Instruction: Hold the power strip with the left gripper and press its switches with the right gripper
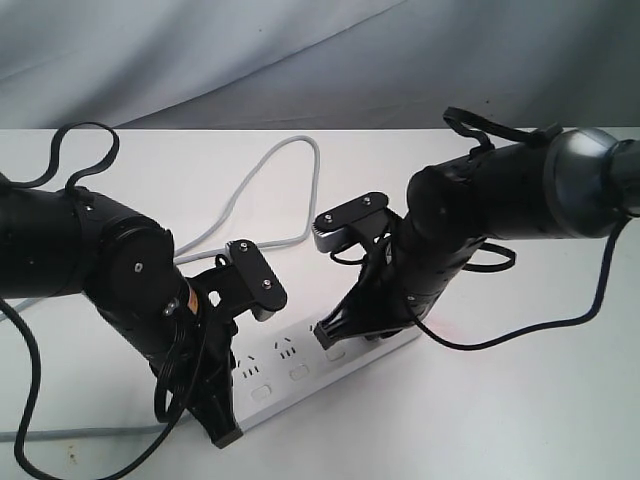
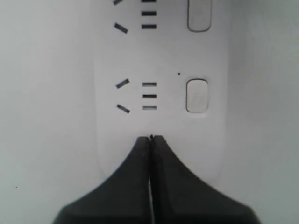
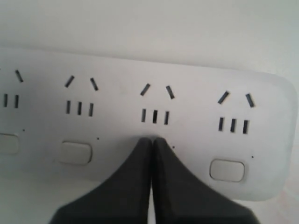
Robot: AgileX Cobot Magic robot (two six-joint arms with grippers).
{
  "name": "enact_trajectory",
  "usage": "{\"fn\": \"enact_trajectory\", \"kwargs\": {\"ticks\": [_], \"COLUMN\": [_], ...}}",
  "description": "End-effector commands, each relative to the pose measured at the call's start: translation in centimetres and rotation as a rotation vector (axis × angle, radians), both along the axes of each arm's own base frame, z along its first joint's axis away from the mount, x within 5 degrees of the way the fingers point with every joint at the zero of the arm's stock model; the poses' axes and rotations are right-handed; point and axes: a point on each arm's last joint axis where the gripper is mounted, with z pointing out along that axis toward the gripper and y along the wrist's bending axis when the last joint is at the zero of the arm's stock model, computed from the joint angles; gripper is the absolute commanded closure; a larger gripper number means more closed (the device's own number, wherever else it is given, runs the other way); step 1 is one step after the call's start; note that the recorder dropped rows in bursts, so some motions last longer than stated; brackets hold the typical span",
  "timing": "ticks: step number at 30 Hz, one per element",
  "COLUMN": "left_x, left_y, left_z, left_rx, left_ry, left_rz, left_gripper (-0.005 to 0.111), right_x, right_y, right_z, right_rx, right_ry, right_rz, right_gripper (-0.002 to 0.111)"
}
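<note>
Left claw (image 2: 150,138) (closed) on power strip (image 1: 300,362) end, right claw (image 3: 152,139) closed at switches (image 3: 227,170)

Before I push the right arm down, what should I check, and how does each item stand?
1. Hold: left gripper shut, tips over the end of the power strip: ok.
2. Hold pressure: whether those tips press the strip down: cannot tell.
3. Presser: right gripper shut to a single point: ok.
4. Aim: right tip sits in the row of switches, below an outlet: ok.
5. Centring: the button under the tip is hidden by the fingers: cannot tell.
6. Snags: grey cable loops away from both grippers: ok.
</note>
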Motion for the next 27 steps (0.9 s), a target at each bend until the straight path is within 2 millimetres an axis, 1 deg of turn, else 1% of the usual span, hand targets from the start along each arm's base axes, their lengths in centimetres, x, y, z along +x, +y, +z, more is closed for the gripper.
{"fn": "enact_trajectory", "kwargs": {"ticks": [1,6,13,20,27], "left_x": [-0.2,-0.1,-0.1,-0.1,-0.1], "left_y": [0.0,0.0,0.0,0.0,0.0], "left_z": [-0.2,-0.2,-0.2,-0.2,-0.2], "left_rx": [0.012,0.011,0.011,0.011,0.007], "left_ry": [0.008,0.007,0.007,0.007,0.002], "left_rz": [-0.004,-0.003,-0.003,-0.003,-0.002], "left_gripper": [0.107,0.107,0.107,0.107,0.107], "right_x": [-0.4,-0.6,-1.1,-1.4,-1.5], "right_y": [-0.3,-0.1,0.6,0.7,0.6], "right_z": [2.2,2.4,2.6,2.6,1.9], "right_rx": [0.022,0.052,0.138,0.146,0.138], "right_ry": [-0.050,-0.037,0.021,0.047,0.054], "right_rz": [0.030,0.040,0.050,0.055,0.054], "right_gripper": [0.108,0.108,0.108,0.108,0.108]}}
